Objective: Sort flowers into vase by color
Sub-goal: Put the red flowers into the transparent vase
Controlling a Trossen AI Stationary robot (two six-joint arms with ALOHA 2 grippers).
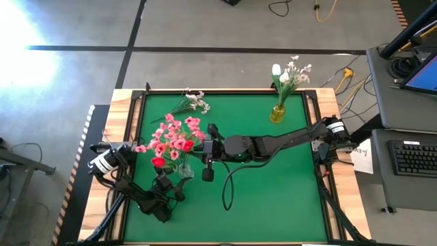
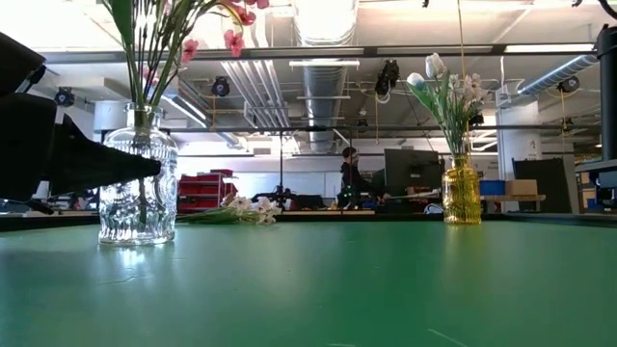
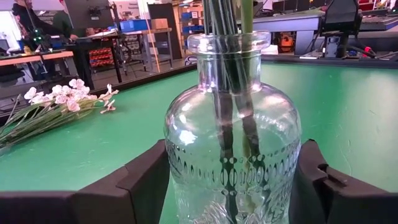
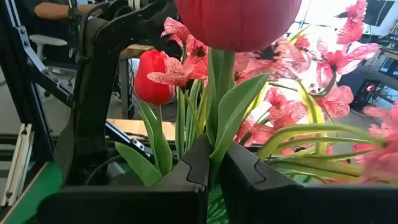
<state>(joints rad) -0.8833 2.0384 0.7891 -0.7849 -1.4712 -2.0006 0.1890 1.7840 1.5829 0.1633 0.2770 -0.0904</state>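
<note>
Green felt covers the table (image 1: 273, 198), workshop benches behind. Left gripper (image 3: 230, 180) brackets the clear glass vase (image 3: 231, 137) — a finger at each flank, closed against the glass. Right gripper (image 4: 214, 168) sits directly above that vase, pinched on a red tulip (image 4: 239, 22) stem among pink blossom sprays (image 1: 176, 137). Beyond both grippers lie loose white-blossom sprays (image 1: 193, 102); farther off, a yellow vase (image 1: 278, 113) holds white tulips (image 1: 278, 72).

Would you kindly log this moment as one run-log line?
left gripper: around clear glass vase | right gripper: shut on red tulip stem over vase | white spray: lying on green mat
</note>
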